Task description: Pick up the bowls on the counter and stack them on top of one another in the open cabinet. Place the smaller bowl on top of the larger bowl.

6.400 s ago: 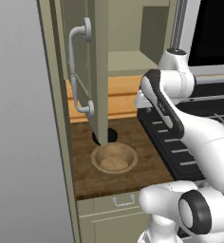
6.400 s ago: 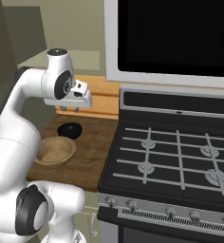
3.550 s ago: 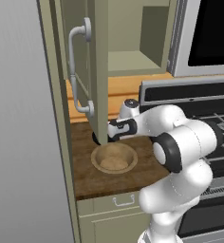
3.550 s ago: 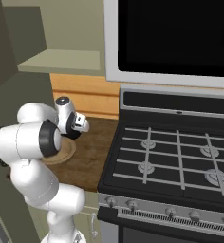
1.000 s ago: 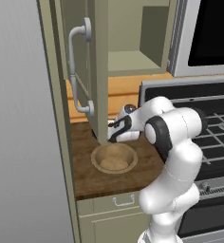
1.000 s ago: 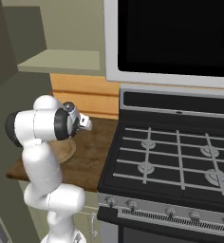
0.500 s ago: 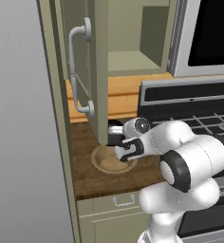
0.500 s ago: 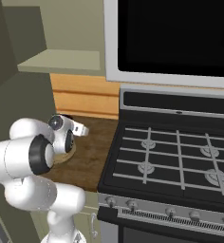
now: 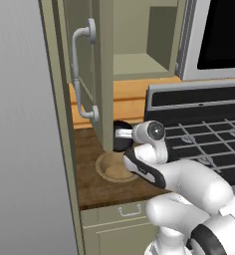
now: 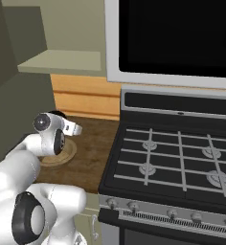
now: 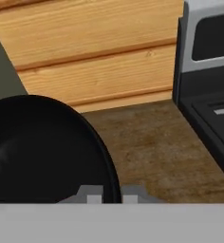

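The smaller bowl (image 9: 120,142), black, is held up above the back of the counter (image 9: 89,191) just beside the open cabinet's door edge (image 9: 105,74). In the hand view this black bowl (image 11: 42,152) takes up the lower left, and my gripper (image 11: 112,192) is shut on its rim, one fingertip on each side. In the left base view my gripper (image 9: 118,134) reaches left onto it. The larger bowl (image 9: 111,168), tan, rests on the counter in front of it, partly under my forearm. From the right base view the tan bowl (image 10: 68,151) peeks out beside my wrist.
The cabinet door with its curved grey handle (image 9: 83,74) hangs over the counter's left side; a beige shelf (image 9: 137,64) lies open behind it. The black stove (image 10: 182,158) borders the counter on the right. A wood-plank backsplash (image 11: 95,52) closes the rear.
My arm has folded down and forward, its elbow now low over the counter's front. The gripper has stayed shut at the black bowl, which has shifted slightly right.
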Robot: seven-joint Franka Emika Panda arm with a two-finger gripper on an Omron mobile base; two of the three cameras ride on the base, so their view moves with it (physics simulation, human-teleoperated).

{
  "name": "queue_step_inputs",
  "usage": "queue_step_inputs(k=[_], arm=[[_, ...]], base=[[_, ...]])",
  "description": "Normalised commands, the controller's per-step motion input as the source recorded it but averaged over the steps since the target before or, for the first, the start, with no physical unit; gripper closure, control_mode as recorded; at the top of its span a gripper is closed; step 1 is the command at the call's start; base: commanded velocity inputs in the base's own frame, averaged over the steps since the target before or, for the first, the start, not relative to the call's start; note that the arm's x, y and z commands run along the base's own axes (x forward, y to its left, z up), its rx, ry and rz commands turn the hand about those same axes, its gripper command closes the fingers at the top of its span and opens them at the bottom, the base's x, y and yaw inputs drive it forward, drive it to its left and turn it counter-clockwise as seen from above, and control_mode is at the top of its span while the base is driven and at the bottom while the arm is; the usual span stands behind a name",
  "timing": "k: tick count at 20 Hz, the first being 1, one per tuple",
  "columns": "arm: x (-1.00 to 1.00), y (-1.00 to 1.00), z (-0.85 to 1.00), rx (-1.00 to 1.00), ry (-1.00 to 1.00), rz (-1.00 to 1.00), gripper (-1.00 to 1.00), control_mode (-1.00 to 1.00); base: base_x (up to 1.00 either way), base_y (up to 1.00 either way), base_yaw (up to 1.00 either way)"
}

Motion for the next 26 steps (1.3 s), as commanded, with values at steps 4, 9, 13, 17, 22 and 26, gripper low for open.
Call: queue_step_inputs(k=[4, 9, 13, 17, 22, 26], arm=[[0.00, 0.00, -0.36, 0.00, 0.10, 0.00, 1.00, -1.00], [0.00, 0.02, -0.37, 0.00, 0.16, 0.00, 1.00, -1.00], [0.00, 0.01, -0.36, 0.00, 0.17, 0.00, 1.00, -1.00], [0.00, 0.00, -0.44, 0.00, 0.16, 0.00, 1.00, -1.00], [0.00, 0.05, -0.42, 0.00, 0.13, 0.00, 1.00, -1.00], [-0.02, 0.23, -0.38, -0.02, 0.10, 0.00, 1.00, -1.00]], base=[[0.00, 0.00, 0.00], [0.00, 0.00, 0.00], [0.00, 0.00, 0.00], [0.00, 0.00, 0.00], [0.00, 0.00, 0.00], [0.00, 0.00, 0.00]])
